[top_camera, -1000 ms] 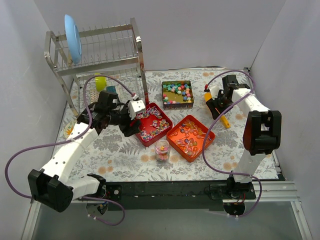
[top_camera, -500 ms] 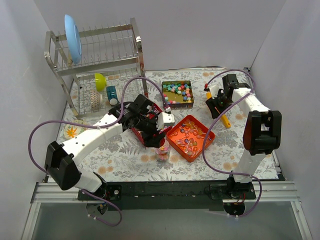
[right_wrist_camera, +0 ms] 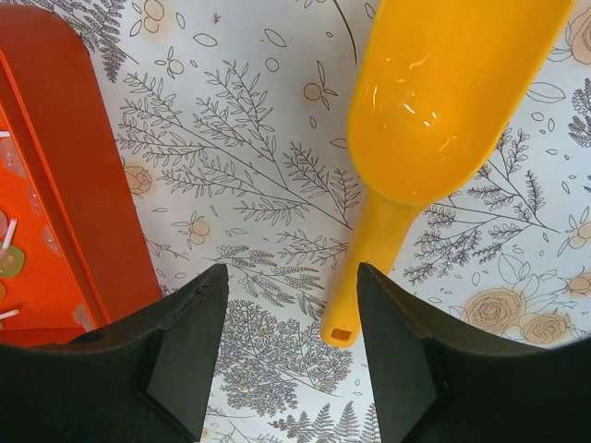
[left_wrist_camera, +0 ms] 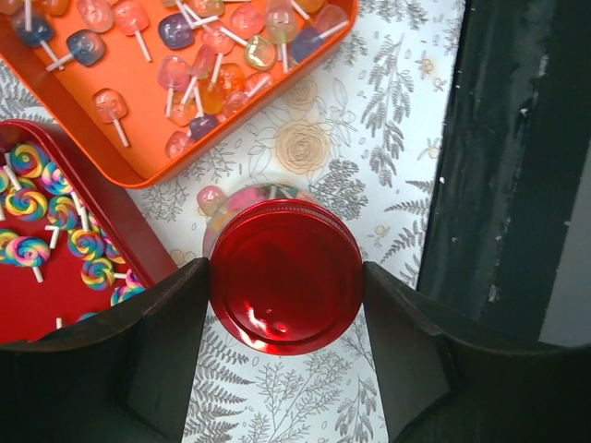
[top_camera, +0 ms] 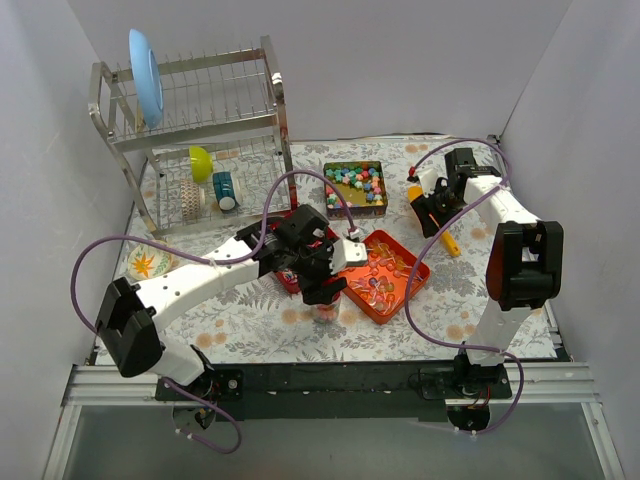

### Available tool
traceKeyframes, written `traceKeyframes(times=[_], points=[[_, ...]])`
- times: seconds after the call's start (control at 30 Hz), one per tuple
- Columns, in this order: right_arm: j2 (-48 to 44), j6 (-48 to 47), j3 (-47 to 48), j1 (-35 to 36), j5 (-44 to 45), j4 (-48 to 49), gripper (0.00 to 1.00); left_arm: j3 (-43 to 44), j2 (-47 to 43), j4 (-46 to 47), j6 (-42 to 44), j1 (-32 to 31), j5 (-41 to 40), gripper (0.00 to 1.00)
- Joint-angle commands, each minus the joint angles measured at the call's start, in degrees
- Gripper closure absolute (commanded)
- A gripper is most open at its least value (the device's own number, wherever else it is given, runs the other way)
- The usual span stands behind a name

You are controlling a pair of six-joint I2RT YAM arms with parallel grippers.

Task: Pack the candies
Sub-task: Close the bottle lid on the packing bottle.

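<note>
My left gripper is shut on the round red lid and holds it on top of a small clear jar. Candies show through the jar's side. Clear-wrapped reddish candies lie in the orange tray. Striped candies lie in the red tray, mostly hidden under my left arm in the top view. Pastel chunky candies fill a dark square tin. My right gripper is open, its fingers above the handle of the yellow scoop on the table.
A metal dish rack with a blue plate and cups stands at the back left. The black table edge runs close to the jar. The orange tray's wall lies left of my right gripper.
My left arm has swung from the red tray's left side to the right and forward, bringing the red lid over the jar. The right arm has not moved.
</note>
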Motion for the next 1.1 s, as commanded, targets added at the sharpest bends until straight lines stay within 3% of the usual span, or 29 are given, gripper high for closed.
traceKeyframes(times=[0.0, 0.7, 1.07], points=[[-1.09, 0.55, 2.72, 0.06, -1.54, 0.24, 0.35, -0.74, 0.6, 3.83, -1.76, -0.48, -5.85, 0.42], [-1.7, 0.38, 1.84, 0.41, -1.45, -0.02, 0.35, 1.46, -2.3, 1.55, -2.38, -0.48, -8.67, 0.44], [-1.18, 0.29, 2.1, 0.58, -1.45, -0.02, 0.35, 0.49, -0.1, 2.69, -1.59, -0.48, -10.35, 0.4]])
